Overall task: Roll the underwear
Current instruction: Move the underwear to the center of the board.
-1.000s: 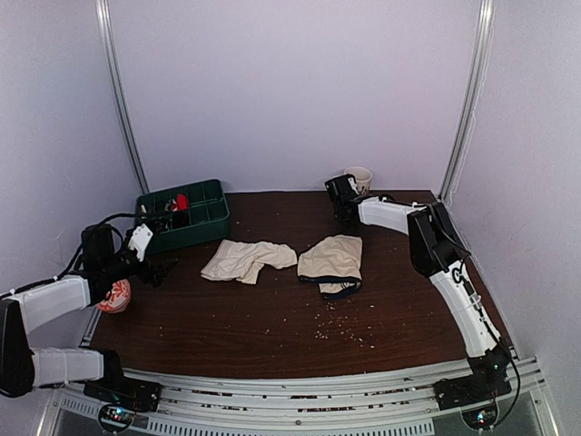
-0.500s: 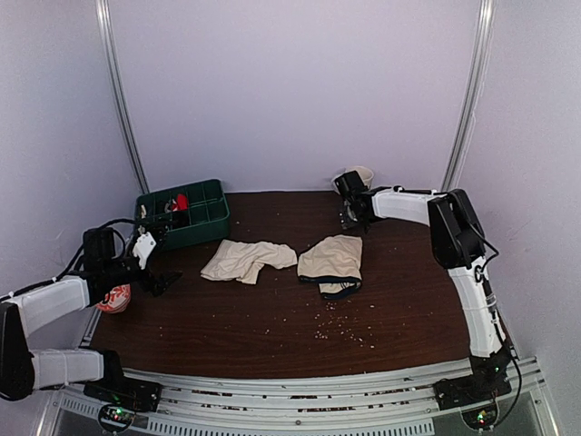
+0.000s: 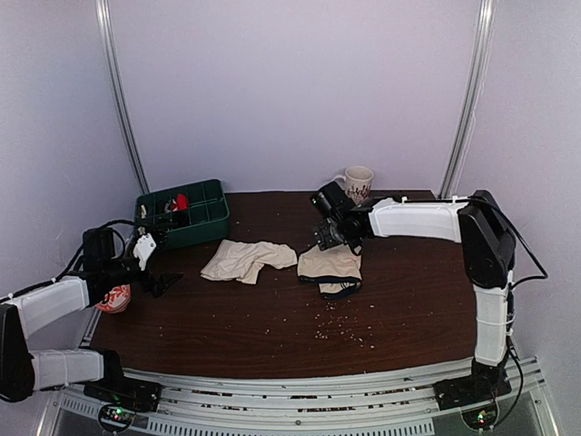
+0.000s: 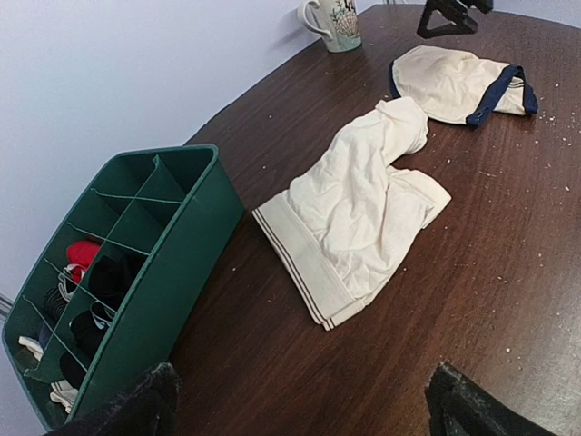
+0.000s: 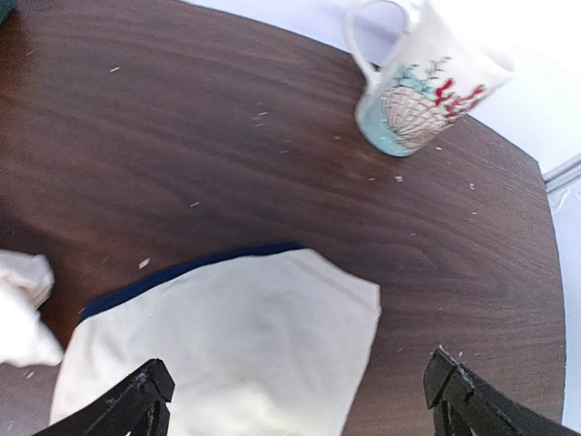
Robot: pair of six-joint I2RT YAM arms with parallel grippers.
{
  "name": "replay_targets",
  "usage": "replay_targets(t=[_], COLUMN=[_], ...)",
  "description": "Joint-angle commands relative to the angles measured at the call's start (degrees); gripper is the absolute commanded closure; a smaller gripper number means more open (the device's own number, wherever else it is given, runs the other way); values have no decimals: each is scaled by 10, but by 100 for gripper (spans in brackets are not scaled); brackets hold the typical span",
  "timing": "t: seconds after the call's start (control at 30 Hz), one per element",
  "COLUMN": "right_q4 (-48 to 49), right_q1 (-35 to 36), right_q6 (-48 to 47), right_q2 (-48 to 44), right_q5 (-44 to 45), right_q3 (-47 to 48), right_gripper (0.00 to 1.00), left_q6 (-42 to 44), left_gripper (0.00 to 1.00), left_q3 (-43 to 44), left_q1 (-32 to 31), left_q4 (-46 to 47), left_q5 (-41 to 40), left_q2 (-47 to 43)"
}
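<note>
**A:** What did the overhead cam show?

**B:** Two pairs lay mid-surface (image 3: 272,318), close together. The cream underwear (image 3: 247,259) was crumpled on the left and the navy-trimmed underwear (image 3: 331,263) sat just to its right. The right pincer (image 3: 325,234) hung over the far edge of the navy-trimmed one with its jaws spread and nothing in them. I couldn't tell if it touched the cloth. The left pincer (image 3: 162,274) was low by the left edge, released too, well apart from both pairs. A green divider bin (image 3: 186,218) stood at the back left, a mug (image 3: 359,184) at the back, and there were crumbs (image 3: 336,322) toward the front.

**A:** And the left wrist cam?

**B:** The left pincer (image 4: 300,413) was wide open with only bare wood between the tips. The cream underwear (image 4: 363,209) was ahead of it, striped waistband nearest. The navy-trimmed underwear (image 4: 458,84) lay beyond that, with the mug (image 4: 334,20) behind. The green divider bin (image 4: 182,263) was on the left, with red and dark socks (image 4: 91,272) in its compartments.

**A:** Right wrist?

**B:** The right pincer (image 5: 300,409) was spread, and the navy-trimmed underwear (image 5: 245,336) lay flat below, between the tips. The navy band faced the mug (image 5: 418,86), which had a shell print. A bit of the cream underwear (image 5: 18,309) poked in at the left edge.
</note>
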Motion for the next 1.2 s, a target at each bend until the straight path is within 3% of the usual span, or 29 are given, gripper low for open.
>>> replay_targets(t=[0.0, 0.17, 0.47, 0.9, 1.17], right_q4=[-5, 5, 22, -6, -10], right_q1=[73, 120, 119, 118, 32], right_q6=[2, -3, -3, -3, 31], right_q2=[-39, -21, 34, 55, 42], right_q5=[15, 9, 21, -67, -51], right_q3=[-41, -54, -52, -48, -101], right_gripper=[0, 0, 0, 5, 3], left_q6=[10, 7, 3, 5, 5], left_gripper=[2, 2, 2, 2, 2], left_q3=[1, 6, -3, -4, -2], left_q1=[-1, -1, -1, -1, -1], left_q4=[9, 5, 12, 9, 7], left_q5=[9, 18, 0, -6, -2], left_q2=[8, 10, -15, -25, -25])
